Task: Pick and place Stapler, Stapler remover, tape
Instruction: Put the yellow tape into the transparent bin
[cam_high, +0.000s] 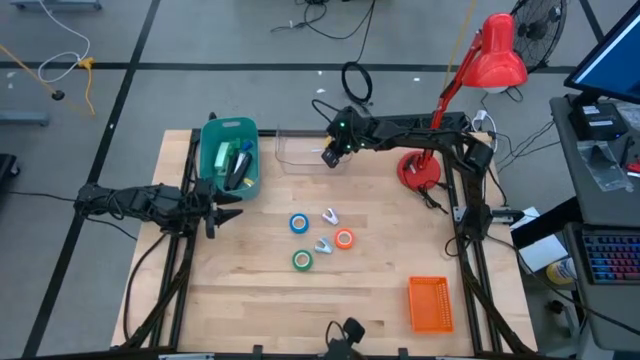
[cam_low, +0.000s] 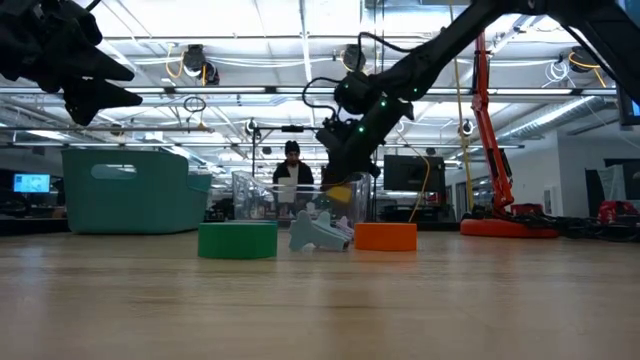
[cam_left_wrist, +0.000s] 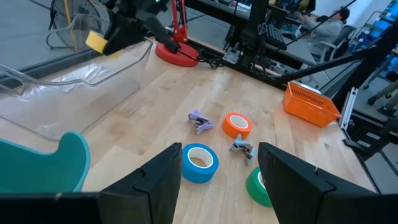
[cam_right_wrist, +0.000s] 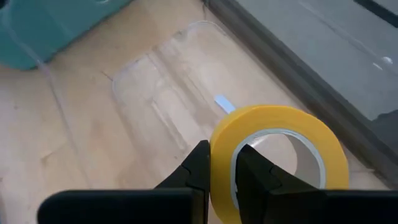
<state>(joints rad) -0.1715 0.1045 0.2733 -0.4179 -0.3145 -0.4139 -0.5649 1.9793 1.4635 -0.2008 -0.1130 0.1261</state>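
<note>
Four views of one moment.

High view: the right hand, upper centre of the frame, hangs over a clear tray at the desk's far edge, just right of the teal bin. Blue tape, orange tape and green tape lie at frame centre with two small pale clips among them. The left hand waits at mid-left. An orange basket sits lower right; a red lamp stands upper right.

Low view: the right hand is raised above the tray, a yellow patch showing beneath it; green tape and orange tape stand in the foreground on the desk.

Left wrist view: the left hand's fingers are spread and empty, facing the blue, orange and green rolls.

Right wrist view: the right hand's fingers are pressed on the wall of the yellow tape, held on edge over the tray, seemingly so that it can drop inside.

No brand, label or writing is legible in any view.
</note>
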